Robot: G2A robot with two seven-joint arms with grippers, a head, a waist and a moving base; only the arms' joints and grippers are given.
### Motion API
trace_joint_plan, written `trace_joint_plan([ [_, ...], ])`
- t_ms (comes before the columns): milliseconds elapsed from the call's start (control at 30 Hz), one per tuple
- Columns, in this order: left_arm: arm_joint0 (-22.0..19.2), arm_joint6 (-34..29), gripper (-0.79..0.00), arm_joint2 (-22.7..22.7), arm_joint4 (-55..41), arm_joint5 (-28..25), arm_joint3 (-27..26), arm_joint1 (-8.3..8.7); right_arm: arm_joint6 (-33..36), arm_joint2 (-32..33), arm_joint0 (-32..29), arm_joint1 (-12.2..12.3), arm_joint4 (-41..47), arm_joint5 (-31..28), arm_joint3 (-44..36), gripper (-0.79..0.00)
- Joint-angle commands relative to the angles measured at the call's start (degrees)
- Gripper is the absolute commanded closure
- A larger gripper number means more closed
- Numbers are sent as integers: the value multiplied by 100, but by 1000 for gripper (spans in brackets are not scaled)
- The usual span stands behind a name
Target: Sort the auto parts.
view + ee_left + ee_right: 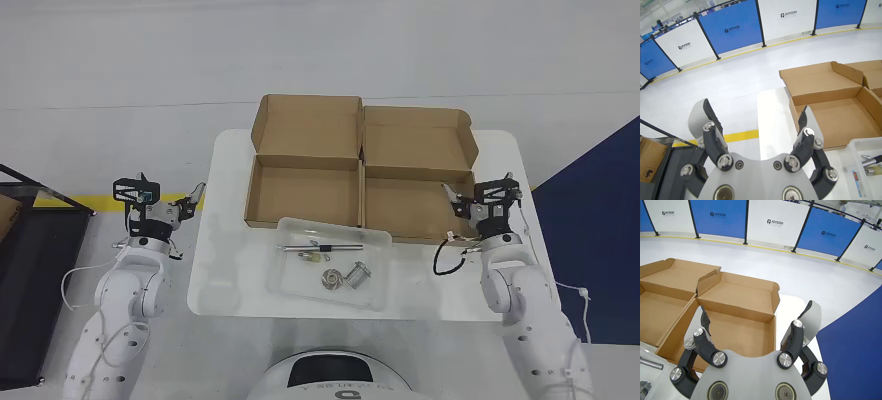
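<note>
The auto parts (330, 278) lie in a clear tray (335, 224) at the near middle of the surface (225, 260), just before two open cardboard boxes (303, 195). The left claw (756, 108) hangs open and empty beside the surface's left edge; the right claw (756, 308), also open, is over the right box's (745, 332) outer edge.

Empty left tool (755, 105) spread, near cardboard box (838, 117).
</note>
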Motion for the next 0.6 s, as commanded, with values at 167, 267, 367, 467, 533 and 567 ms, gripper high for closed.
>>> trace_joint_plan([
  [167,0,0,-785,0,0,0,0,0,699,-522,365,27,-546,-1097,-23,-785],
  [267,0,0,-785,0,0,0,0,0,884,-620,431,25,-662,-1154,-26,-785],
  [367,0,0,-785,0,0,0,0,0,884,-620,431,25,-662,-1154,-26,-785],
  [467,0,0,-785,0,0,0,0,0,884,-620,431,25,-662,-1154,-26,-785],
  [533,0,0,-785,0,0,0,0,0,884,-620,431,25,-662,-1154,-26,-785],
  [567,0,0,-785,0,0,0,0,0,898,-647,424,26,-677,-1212,-26,-785],
])
